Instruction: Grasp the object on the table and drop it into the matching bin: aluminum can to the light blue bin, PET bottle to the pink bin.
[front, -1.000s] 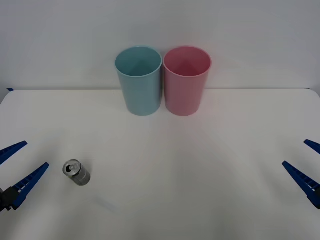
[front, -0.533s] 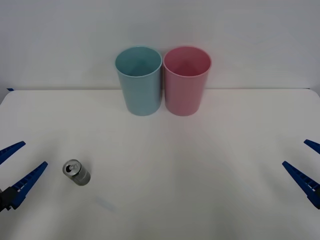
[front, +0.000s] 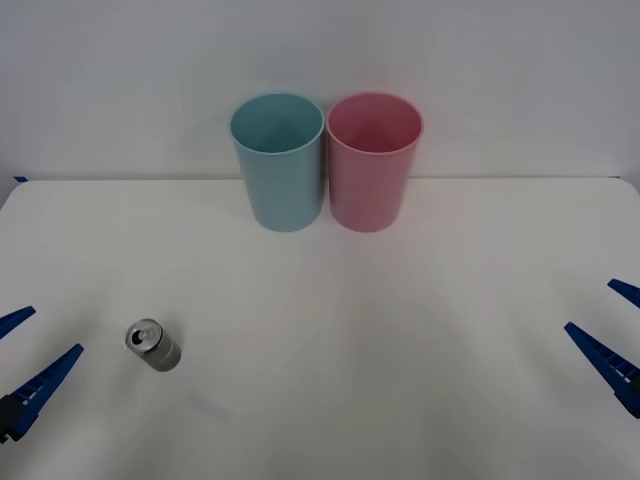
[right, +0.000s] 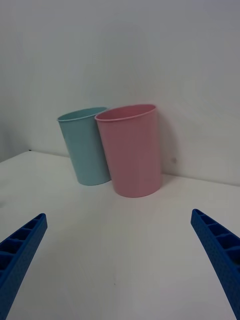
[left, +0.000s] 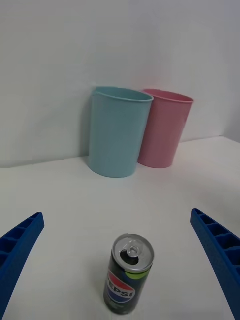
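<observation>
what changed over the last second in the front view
The left gripper, open, slid back toward the robot and the table's left edge, so it now sits a little farther from the aluminum can. Nothing was grasped or let go. The can, upright near the table's left front, the light blue bin, the pink bin and the open right gripper stayed put.

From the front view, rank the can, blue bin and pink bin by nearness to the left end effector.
1. Can, standing on the table just beside the open left end effector.
2. Blue bin, at the back.
3. Pink bin, beside it, farther right.
</observation>
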